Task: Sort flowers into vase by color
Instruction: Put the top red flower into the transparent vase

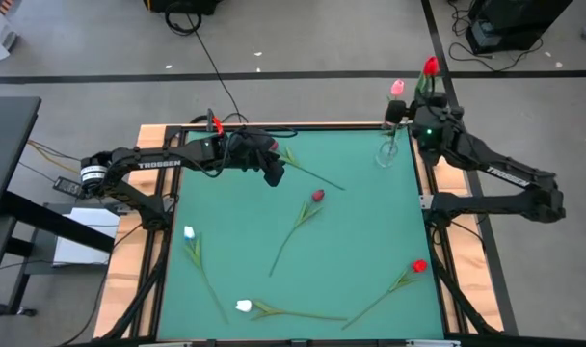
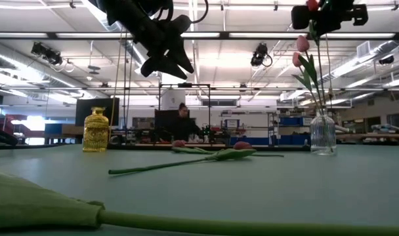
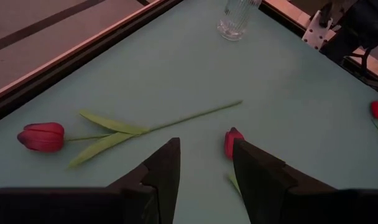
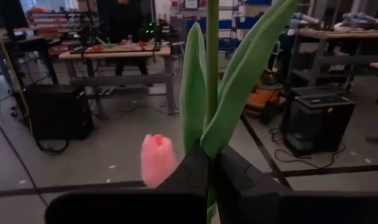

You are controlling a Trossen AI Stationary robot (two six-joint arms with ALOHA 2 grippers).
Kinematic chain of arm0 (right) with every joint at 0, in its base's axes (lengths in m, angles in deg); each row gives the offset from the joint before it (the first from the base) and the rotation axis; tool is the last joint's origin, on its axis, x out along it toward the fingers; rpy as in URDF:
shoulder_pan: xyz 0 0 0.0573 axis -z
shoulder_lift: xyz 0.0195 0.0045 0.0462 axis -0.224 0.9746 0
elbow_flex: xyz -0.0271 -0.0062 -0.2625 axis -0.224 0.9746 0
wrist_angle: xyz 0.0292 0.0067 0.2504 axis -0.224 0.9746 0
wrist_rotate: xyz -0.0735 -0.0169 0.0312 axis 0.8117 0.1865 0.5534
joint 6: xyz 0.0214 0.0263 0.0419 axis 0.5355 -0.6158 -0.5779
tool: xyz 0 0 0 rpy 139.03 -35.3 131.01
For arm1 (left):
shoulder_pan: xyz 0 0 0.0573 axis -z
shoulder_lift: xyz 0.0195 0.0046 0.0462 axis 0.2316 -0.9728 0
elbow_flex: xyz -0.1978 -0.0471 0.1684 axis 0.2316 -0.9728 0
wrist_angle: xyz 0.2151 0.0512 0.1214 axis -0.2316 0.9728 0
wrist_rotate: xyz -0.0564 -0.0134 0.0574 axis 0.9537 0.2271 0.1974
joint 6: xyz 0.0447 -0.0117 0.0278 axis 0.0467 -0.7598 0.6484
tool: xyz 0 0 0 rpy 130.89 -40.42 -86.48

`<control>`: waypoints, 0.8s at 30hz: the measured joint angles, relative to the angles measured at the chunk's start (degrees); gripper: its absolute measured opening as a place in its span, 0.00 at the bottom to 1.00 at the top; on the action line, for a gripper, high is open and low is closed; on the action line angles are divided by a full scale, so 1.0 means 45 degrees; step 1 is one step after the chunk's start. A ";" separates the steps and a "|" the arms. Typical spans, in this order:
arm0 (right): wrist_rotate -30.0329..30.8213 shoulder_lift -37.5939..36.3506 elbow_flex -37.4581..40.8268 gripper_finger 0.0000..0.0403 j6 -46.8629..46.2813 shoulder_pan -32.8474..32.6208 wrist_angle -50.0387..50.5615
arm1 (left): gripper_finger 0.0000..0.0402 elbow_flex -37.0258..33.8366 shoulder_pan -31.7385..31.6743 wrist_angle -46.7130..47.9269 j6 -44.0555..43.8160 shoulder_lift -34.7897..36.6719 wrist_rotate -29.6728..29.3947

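Note:
My right gripper [image 1: 420, 108] is raised at the table's far right corner, shut on a bright red tulip [image 1: 430, 66] above the clear glass vase [image 1: 387, 152], which holds a pink tulip [image 1: 397, 87]. My left gripper [image 3: 204, 163] hovers open over the far middle of the table, above a dark red tulip [image 3: 41, 137] lying flat. A second dark red tulip [image 1: 317, 196], two white ones [image 1: 189, 232] [image 1: 243, 306] and another bright red one [image 1: 418, 266] lie flat on the green mat. The low view shows a gold vase [image 2: 96, 131] standing at the far left. My right gripper pinches the red tulip's green stem [image 4: 212, 134] between its two fingers, where the leaves branch off. The fingers come level and lie across the stem. The tulip stands upright and lifted, bud above the fingers, its lower stem [image 2: 326, 78] running down toward the glass vase's mouth.
The green mat [image 1: 360, 231] has a black frame around it. Both arm bases stand at the table's left and right edges. A cable [image 1: 216, 72] runs across the floor beyond the far edge. Benches and a person show in the room behind.

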 joint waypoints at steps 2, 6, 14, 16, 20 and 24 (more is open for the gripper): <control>-0.0133 0.0218 0.0000 0.03 -0.0009 0.0017 0.0006 | 0.38 0.0000 -0.0003 0.0003 0.0000 0.0000 0.0000; -0.0233 0.0694 0.0000 0.03 -0.0321 0.0017 0.0202 | 0.38 0.0000 -0.0003 0.0005 0.0000 0.0000 0.0000; -0.0607 0.1166 0.0000 0.09 -0.0880 0.0012 0.0630 | 0.38 0.0000 -0.0003 0.0015 -0.0005 0.0000 -0.0005; -0.0829 0.1166 0.0000 0.15 -0.0926 0.0012 0.0884 | 0.38 0.0000 0.0002 0.0014 -0.0005 0.0000 -0.0013; -0.2529 0.0930 0.0000 0.27 -0.2608 0.0391 0.2455 | 0.38 0.0000 -0.0049 0.0024 -0.0005 0.0000 -0.0070; -0.4149 0.0701 0.0000 0.38 -0.5555 0.1073 0.5202 | 0.38 0.0000 -0.0109 0.0024 -0.0001 0.0000 -0.0092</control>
